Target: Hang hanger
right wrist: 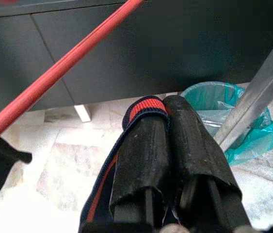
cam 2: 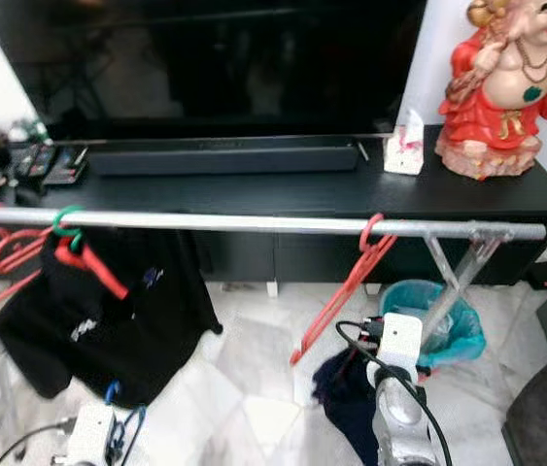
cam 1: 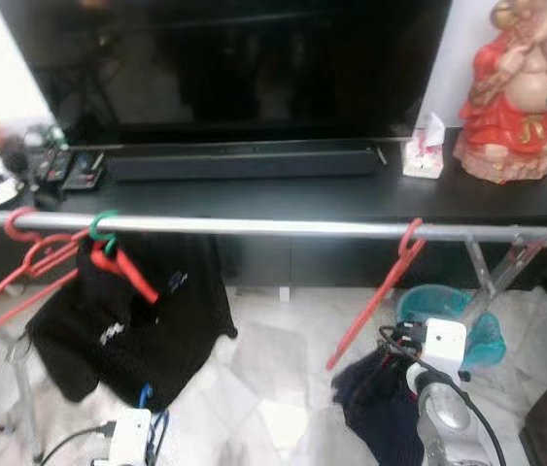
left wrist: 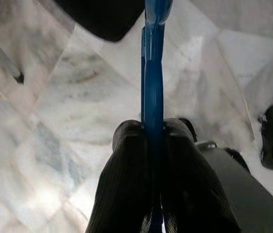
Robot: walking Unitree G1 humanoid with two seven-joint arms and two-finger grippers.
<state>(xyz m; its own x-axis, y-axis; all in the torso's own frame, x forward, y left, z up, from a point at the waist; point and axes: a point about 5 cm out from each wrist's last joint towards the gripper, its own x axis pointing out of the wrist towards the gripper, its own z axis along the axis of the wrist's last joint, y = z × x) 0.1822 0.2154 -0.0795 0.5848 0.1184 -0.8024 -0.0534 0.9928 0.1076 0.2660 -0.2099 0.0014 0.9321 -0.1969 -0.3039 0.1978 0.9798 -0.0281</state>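
A silver rail [cam 1: 273,227] runs across in front of me. Low at the left, my left gripper [left wrist: 147,130] is shut on a blue hanger [left wrist: 152,73], whose tip shows under the black garment [cam 1: 147,396]. At the right, a red hanger [cam 1: 375,291] hangs tilted from the rail by its hook. Beneath it, my right gripper [right wrist: 168,104] is shut on a dark navy garment with a red stripe [right wrist: 143,108], which droops below the wrist [cam 1: 382,400]. A red hanger with a green hook [cam 1: 104,229] carries a black garment [cam 1: 127,320].
One more red hanger hangs at the rail's left end. Behind the rail is a black TV stand [cam 1: 506,204] with a TV [cam 1: 244,68], a soundbar [cam 1: 244,163], a tissue box [cam 1: 424,155] and a red statue [cam 1: 521,97]. A teal-lined bin [cam 1: 443,311] stands by the rack's right leg.
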